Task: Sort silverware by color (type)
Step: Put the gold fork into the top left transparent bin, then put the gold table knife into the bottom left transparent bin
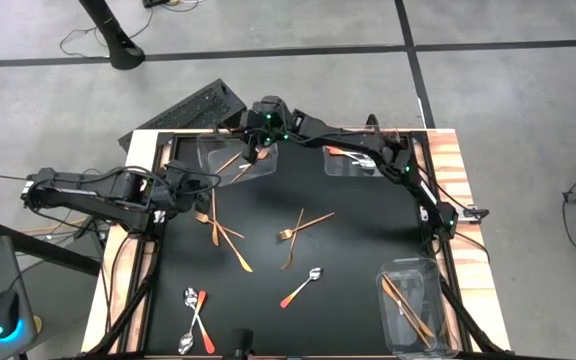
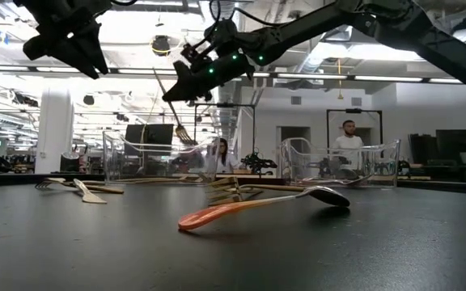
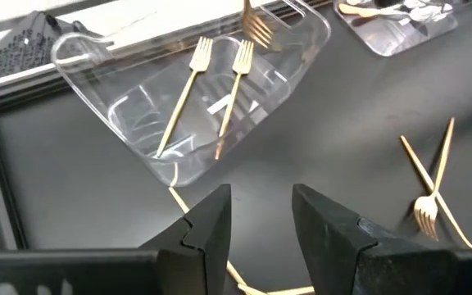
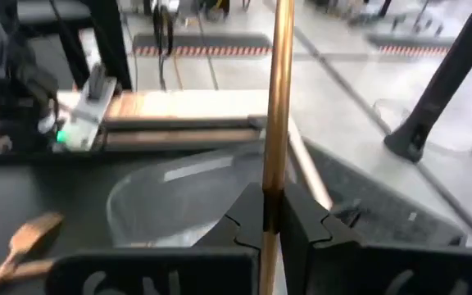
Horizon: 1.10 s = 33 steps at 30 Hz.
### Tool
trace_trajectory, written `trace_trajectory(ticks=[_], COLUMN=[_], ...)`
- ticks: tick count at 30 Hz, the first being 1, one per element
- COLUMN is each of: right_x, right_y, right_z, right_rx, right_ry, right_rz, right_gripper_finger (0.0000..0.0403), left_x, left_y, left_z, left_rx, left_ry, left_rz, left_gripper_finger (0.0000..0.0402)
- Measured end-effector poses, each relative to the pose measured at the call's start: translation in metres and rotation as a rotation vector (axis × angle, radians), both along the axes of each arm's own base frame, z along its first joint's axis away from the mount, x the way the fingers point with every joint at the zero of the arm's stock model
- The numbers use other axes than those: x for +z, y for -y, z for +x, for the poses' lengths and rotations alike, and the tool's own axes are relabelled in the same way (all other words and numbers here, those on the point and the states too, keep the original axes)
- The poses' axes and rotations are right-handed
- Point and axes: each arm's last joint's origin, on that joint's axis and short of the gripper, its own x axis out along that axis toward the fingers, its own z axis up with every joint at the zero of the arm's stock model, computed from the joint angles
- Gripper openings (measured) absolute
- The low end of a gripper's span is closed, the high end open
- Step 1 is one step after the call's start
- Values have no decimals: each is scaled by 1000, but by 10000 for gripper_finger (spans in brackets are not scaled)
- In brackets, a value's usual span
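Observation:
My right gripper (image 1: 256, 148) reaches over the far-left clear bin (image 1: 218, 150) and is shut on a copper-gold fork (image 2: 176, 117), whose tines (image 3: 258, 29) hang above the bin. Two more forks (image 3: 211, 90) lie inside that bin. My left gripper (image 3: 260, 221) is open and hovers above the table's left side, near the bin's near edge, touching nothing. On the black mat lie crossed forks (image 1: 215, 228), (image 1: 296, 230), one red-handled spoon (image 1: 302, 287) and two more spoons (image 1: 194, 320). My right gripper pinches the fork's slim gold handle (image 4: 274, 184) between its two fingers, coming from the side and pointing nearly level. The fork is lifted clear and hangs tilted below the fingers, tines (image 2: 186, 133) lowest, over the far-left bin.
A far-right bin (image 1: 353, 160) holds spoons, and a near-right bin (image 1: 413, 305) holds long gold sticks. A black speckled slab lies beyond the table's far-left corner. People sit in the room behind the table (image 2: 346, 141). Open mat lies between the scattered pieces.

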Motion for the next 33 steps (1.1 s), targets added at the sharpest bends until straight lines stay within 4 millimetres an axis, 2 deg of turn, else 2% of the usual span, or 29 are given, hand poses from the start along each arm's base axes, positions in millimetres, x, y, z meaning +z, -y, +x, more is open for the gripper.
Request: trace_trajectory(ticks=[5,11,15,19,24,27,33], right_x=[1,-28,-34,-35,-29,-20,16], right_y=[2,7,6,2,-3,-8,-21], right_z=[-1,-5,-8,-8,-8,-12,-34], right_rx=[-4,-24,-47,-62,-116,-180,-307], right_ry=[1,-201,-281,-299,-302,-318,-315], right_rz=[-20,-55,-35,-29,-59,-19,202], right_gripper_finger=[32,36,63,111,183,214,226], left_x=[0,-1,-1,-1,-1,-1,-1], left_y=[0,-1,-1,-2,-2,-2,-1], left_z=[-1,-3,-3,-3,-3,-3,-3], left_rx=[6,16,25,32,34,35,27], left_ry=[-9,-29,-28,-26,-26,-25,-25], left_rz=[11,18,32,47,51,50,33], left_gripper_finger=[118,118,118,118,118,118,118])
